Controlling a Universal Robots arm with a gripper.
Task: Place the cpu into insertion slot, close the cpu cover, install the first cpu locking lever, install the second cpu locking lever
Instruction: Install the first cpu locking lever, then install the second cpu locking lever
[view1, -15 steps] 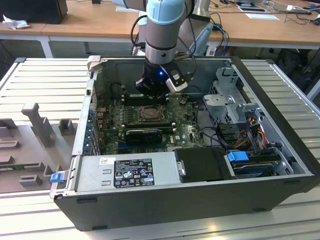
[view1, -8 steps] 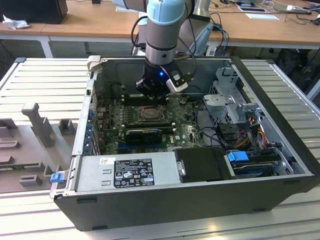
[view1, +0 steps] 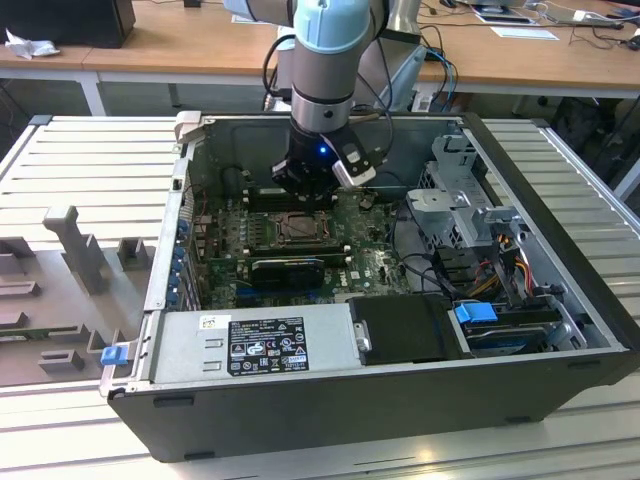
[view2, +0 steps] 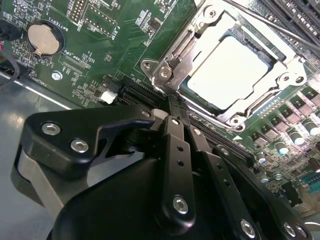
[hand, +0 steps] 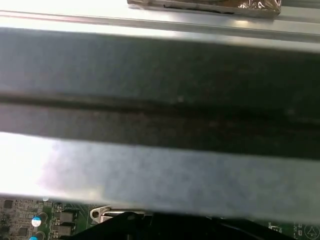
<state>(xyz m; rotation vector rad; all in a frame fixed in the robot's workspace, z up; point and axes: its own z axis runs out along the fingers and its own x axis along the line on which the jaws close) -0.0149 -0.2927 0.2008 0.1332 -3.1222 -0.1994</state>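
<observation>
The cpu (view2: 239, 70), a pale silver-grey square chip, sits in the black-framed insertion slot (view2: 280, 61) under the silvery cpu cover (view2: 200, 32); your black gripper (view2: 172, 102), fingers pinched narrow, works a locking lever.

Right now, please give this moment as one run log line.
cpu: seated in insertion slot | cpu cover: closed over it | claw: at cover's corner, holding nothing visible
</observation>
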